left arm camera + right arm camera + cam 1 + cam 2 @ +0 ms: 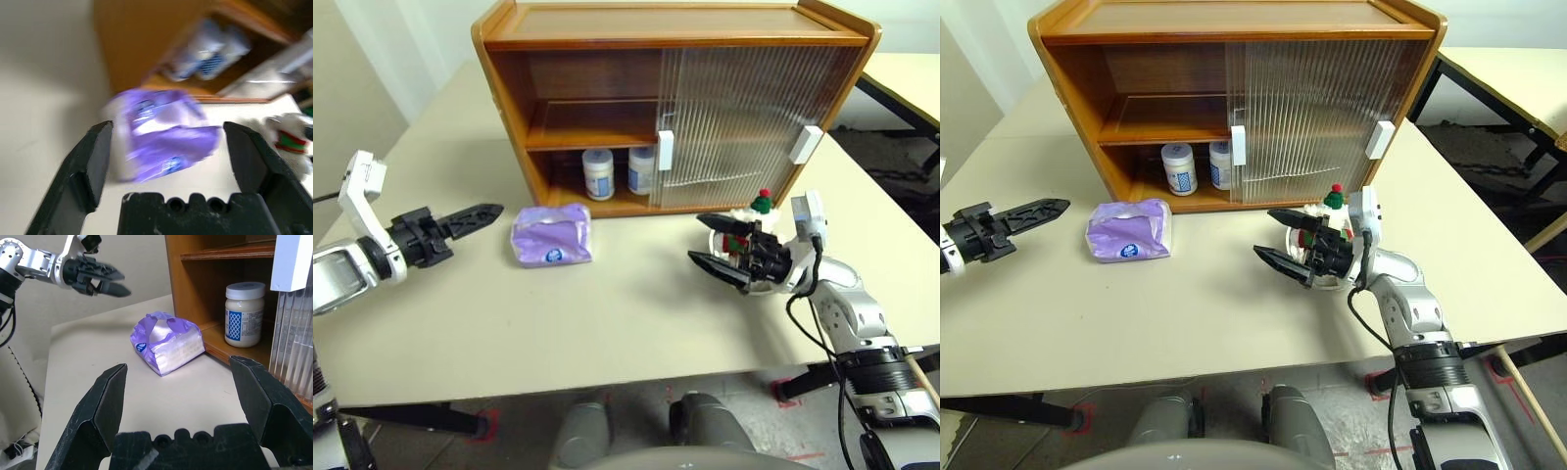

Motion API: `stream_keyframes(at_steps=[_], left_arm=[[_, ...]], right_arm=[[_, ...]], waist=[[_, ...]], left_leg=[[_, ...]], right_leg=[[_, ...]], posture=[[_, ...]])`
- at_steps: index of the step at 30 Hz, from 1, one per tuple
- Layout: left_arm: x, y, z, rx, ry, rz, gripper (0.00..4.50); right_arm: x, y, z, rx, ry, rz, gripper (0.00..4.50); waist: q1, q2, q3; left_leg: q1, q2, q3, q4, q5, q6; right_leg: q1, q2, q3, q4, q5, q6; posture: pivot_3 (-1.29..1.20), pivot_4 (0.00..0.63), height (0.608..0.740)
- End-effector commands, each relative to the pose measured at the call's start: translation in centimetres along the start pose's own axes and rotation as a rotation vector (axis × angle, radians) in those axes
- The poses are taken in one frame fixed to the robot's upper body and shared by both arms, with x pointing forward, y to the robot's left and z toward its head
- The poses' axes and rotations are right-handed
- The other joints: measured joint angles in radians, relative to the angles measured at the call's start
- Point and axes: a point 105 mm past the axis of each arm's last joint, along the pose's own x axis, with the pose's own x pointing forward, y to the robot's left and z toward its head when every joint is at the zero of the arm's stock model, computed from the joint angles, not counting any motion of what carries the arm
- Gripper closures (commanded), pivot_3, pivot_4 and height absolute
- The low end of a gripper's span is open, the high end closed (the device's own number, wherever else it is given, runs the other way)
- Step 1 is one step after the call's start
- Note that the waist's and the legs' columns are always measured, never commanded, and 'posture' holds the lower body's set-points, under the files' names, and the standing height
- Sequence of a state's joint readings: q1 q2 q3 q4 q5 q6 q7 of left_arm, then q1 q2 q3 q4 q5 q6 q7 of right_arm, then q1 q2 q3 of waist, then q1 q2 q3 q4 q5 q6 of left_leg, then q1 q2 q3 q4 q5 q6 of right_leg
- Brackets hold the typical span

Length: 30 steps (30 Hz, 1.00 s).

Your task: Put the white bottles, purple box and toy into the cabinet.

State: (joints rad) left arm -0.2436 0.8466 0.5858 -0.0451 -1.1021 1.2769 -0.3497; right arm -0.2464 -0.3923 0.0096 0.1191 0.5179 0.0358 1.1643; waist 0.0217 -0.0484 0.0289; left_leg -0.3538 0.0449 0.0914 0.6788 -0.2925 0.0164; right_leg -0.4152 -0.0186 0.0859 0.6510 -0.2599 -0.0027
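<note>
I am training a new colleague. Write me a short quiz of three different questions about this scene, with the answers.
1. True or false: both white bottles already stand inside the cabinet.
2. Where does the purple box lie?
A. on the cabinet's upper shelf
B. on the table, in front of the cabinet
C. in the left gripper
3. Fill in: the toy stands just behind the ____ gripper.

Key
1. True; they stand on the bottom level.
2. B; both grippers are open and hold nothing.
3. right
</note>
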Motion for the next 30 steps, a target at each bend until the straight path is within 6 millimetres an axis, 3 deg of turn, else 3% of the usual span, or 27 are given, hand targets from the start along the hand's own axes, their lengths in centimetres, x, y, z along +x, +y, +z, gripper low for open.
stream_keyframes(at_steps=[1, 13, 17, 26, 30], left_arm=[[1.8, 0.8, -1.9, -0.022, 0.062, 0.008, 0.03], [7.4, 2.6, -6.5, -0.175, 0.128, -0.026, 0.03], [8.0, 2.6, -7.2, -0.195, 0.132, -0.051, 0.99], [6.2, 0.9, -5.8, -0.237, 0.065, -0.188, 4.47], [5.4, -0.9, -4.2, -0.270, 0.001, -0.276, 4.47]], right_arm=[[0.1, 0.3, -0.2, 0.001, 0.009, 0.003, 0.00], [-0.2, 0.1, -0.1, -0.008, 0.014, -0.012, 0.00], [-0.2, 0.0, 0.1, -0.014, 0.015, -0.013, 0.00], [0.0, -0.2, 0.4, -0.023, 0.018, 0.000, 0.00], [0.1, -0.4, 0.6, -0.026, 0.017, 0.005, 0.00]], waist=[[-0.001, 0.000, 0.000], [-0.007, 0.000, 0.000], [-0.006, -0.001, 0.000], [-0.009, -0.002, 0.000], [-0.006, -0.002, 0.000]], left_leg=[[0.000, 0.000, 0.000, 0.000, 0.000, 0.000], [-0.001, 0.001, 0.002, -0.001, -0.001, -0.001], [-0.002, 0.001, 0.001, -0.001, -0.001, -0.001], [-0.002, 0.001, 0.001, 0.000, -0.001, -0.001], [-0.002, 0.002, 0.001, 0.000, 0.000, -0.001]], right_leg=[[0.000, 0.000, 0.000, 0.000, 0.000, 0.000], [-0.003, 0.001, 0.001, 0.002, 0.001, -0.001], [-0.004, 0.002, 0.001, 0.002, 0.001, -0.001], [-0.005, 0.001, 0.001, 0.003, 0.001, -0.001], [-0.006, 0.001, 0.001, 0.004, 0.001, -0.001]], posture=[[0.13, 0.000, 0.740], [0.11, 0.000, 0.740], [0.11, 0.000, 0.740], [0.12, 0.000, 0.740], [0.13, 0.000, 0.740]])
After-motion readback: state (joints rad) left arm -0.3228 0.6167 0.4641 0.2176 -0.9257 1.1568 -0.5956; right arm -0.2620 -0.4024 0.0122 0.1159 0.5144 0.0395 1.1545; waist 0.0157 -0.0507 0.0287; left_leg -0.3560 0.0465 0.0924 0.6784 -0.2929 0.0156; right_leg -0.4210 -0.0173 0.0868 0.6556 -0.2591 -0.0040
